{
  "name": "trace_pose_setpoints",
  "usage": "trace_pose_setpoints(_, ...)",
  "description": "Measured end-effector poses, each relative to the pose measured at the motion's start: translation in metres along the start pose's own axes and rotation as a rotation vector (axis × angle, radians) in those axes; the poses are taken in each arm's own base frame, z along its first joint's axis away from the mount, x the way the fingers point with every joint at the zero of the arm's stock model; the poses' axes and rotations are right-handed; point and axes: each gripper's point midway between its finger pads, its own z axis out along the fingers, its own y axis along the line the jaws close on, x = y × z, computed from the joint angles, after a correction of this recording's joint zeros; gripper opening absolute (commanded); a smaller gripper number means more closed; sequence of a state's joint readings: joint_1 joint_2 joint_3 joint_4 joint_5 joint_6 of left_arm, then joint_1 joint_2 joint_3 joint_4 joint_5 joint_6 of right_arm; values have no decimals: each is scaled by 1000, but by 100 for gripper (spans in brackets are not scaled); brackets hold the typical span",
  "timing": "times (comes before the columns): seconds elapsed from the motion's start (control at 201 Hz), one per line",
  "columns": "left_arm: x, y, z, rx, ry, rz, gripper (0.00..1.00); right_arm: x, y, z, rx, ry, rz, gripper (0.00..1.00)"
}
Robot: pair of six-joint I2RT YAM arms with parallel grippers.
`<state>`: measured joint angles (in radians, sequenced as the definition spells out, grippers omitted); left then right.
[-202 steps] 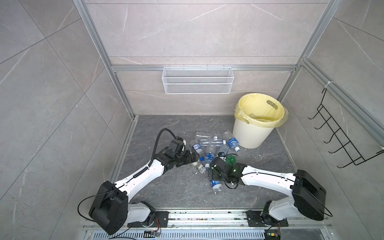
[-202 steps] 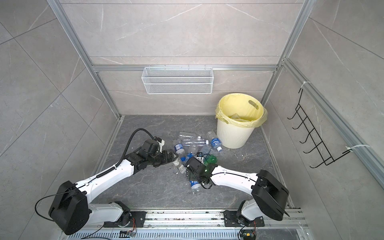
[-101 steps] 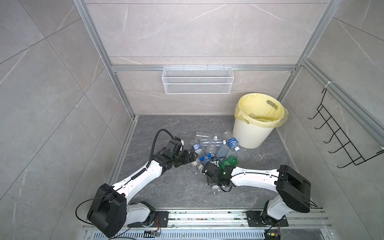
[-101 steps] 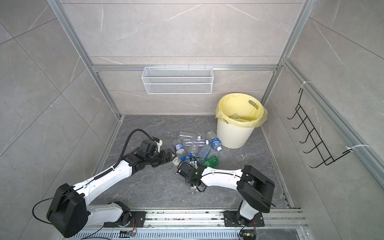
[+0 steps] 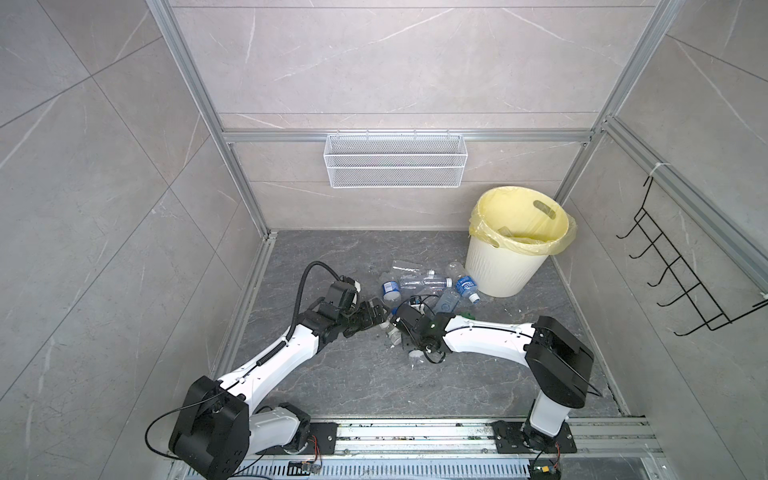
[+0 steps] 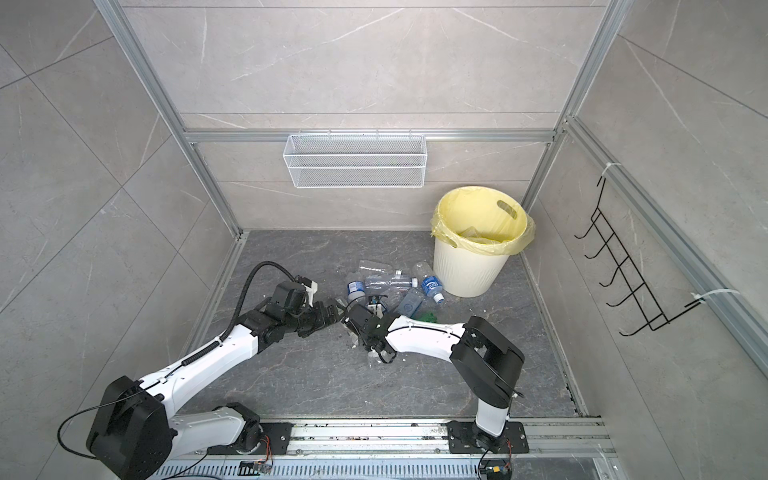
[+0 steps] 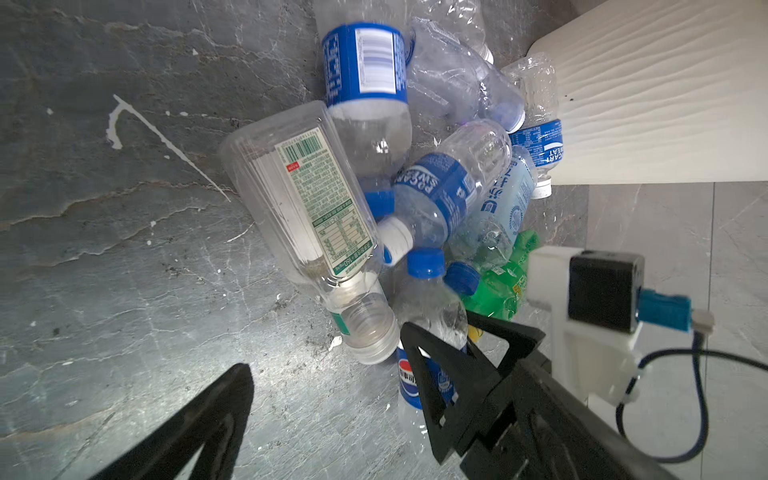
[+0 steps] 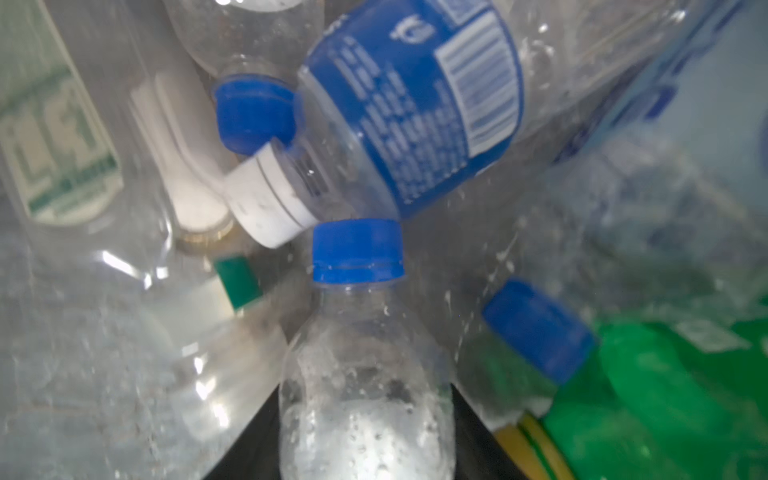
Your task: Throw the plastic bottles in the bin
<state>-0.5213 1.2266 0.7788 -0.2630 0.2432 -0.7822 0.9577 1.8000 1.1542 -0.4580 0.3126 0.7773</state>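
- Clear blue-capped Pepsi bottle (image 8: 365,374): at pile (image 5: 419,286) edge, long axis along right gripper (image 7: 436,322), cap pointing away; jaws clamped across its body.
- Left gripper (image 5: 372,313): jaws apart, empty, just beside.
- Bin (image 5: 503,274): beyond pile, on right gripper's side.

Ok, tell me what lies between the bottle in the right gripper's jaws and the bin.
The other bottles lie heaped between that bottle and the bin; above them nothing visible blocks the way.
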Motion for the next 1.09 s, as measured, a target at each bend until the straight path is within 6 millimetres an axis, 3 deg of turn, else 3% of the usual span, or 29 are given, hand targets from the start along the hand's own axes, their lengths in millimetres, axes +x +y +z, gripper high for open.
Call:
trace_pose_setpoints(0.164, 1, 0, 0, 3, 4, 0, 100, -15, 2, 2, -13, -11, -1, 76)
trace_pose_setpoints(0.358, 4, -2, 1, 15, 23, -2, 100, -25, 0, -4, -30, -25, -2, 86)
trace_pose_setpoints(0.577, 12, 12, 18, -32, 72, -22, 100, -45, -12, -44, -82, -103, 22, 99)
trace_pose_setpoints(0.751, 13, 28, 32, -106, 94, -32, 100, -49, -19, -65, -104, -148, 22, 100)
trace_pose_setpoints(1.095, -18, 31, 56, -208, 56, -23, 98, -30, -34, -58, -81, -126, 11, 100)
